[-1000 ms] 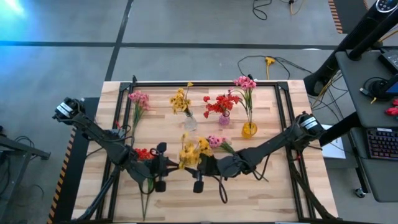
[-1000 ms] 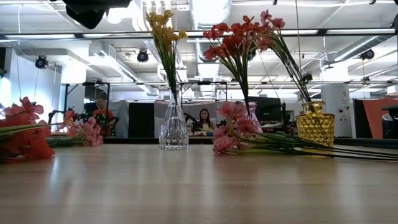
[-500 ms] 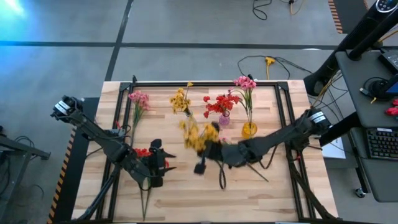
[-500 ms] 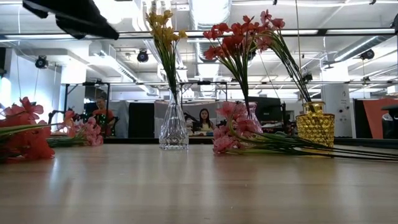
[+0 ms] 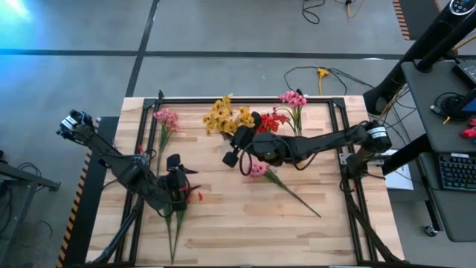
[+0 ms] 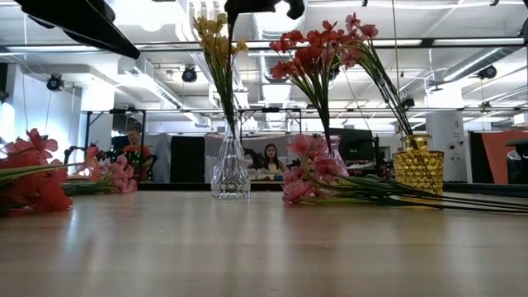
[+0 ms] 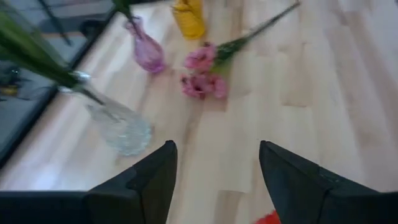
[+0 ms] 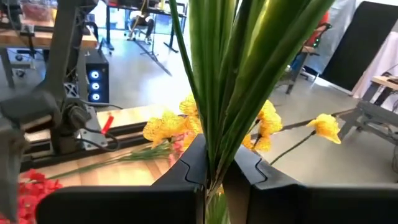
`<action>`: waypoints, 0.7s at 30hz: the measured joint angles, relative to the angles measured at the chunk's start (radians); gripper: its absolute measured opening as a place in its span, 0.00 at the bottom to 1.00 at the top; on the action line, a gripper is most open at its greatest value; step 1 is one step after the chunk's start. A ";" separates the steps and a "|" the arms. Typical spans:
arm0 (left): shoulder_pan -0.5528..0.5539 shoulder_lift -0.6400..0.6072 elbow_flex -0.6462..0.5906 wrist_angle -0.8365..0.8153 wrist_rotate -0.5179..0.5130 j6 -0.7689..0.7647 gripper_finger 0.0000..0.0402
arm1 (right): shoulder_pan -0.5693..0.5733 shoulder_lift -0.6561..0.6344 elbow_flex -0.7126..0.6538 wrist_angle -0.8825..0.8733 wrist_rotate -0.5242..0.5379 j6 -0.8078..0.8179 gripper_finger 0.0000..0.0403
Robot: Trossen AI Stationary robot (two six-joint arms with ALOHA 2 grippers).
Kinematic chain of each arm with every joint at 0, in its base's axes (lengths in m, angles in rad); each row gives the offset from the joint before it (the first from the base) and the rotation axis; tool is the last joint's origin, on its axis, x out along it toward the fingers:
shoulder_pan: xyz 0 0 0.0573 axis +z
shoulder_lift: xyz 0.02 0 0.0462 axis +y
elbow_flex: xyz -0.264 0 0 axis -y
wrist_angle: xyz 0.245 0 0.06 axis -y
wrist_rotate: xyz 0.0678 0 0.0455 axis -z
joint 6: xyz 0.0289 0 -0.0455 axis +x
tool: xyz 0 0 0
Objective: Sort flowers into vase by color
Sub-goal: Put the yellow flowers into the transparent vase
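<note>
The table carries three vases in a row at the far side: clear vase, purple vase, yellow vase. The right arm reaches across to the clear vase; the left arm sits low near the table's left front.

Right gripper — jaws closed on a bunch of yellow flowers. The right wrist view shows the green stems pinched between the fingers. The blossoms stand above the clear vase, at the far end of the gripper.

Left gripper — jaws partly open, holding nothing. It hovers over the red flowers lying on the table.

Loose items: pink flowers lying just in front of the vases; a second pink sprig at the far left.

Likely faults:
- Stems miss the narrow neck and catch the rim — the vase may tip.
- Early release lets the bunch fall outside.
- The right arm may brush the red flowers in the purple vase just beside it.
</note>
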 joint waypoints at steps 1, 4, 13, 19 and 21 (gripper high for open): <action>0.000 -0.004 0.000 -0.015 -0.015 0.000 0.52 | -0.004 0.000 -0.001 0.000 0.000 -0.007 0.05; 0.001 -0.013 0.000 -0.032 -0.022 -0.002 0.52 | -0.007 0.024 -0.007 0.034 0.000 -0.017 0.05; 0.001 -0.009 0.000 -0.054 -0.021 -0.004 0.52 | -0.018 0.117 -0.012 0.115 0.064 -0.084 0.05; 0.001 -0.008 0.000 -0.054 -0.021 -0.004 0.52 | -0.019 0.115 -0.013 0.117 0.089 -0.109 0.05; 0.000 -0.007 0.000 -0.054 -0.021 -0.004 0.52 | -0.020 0.113 -0.013 0.118 0.109 -0.127 0.05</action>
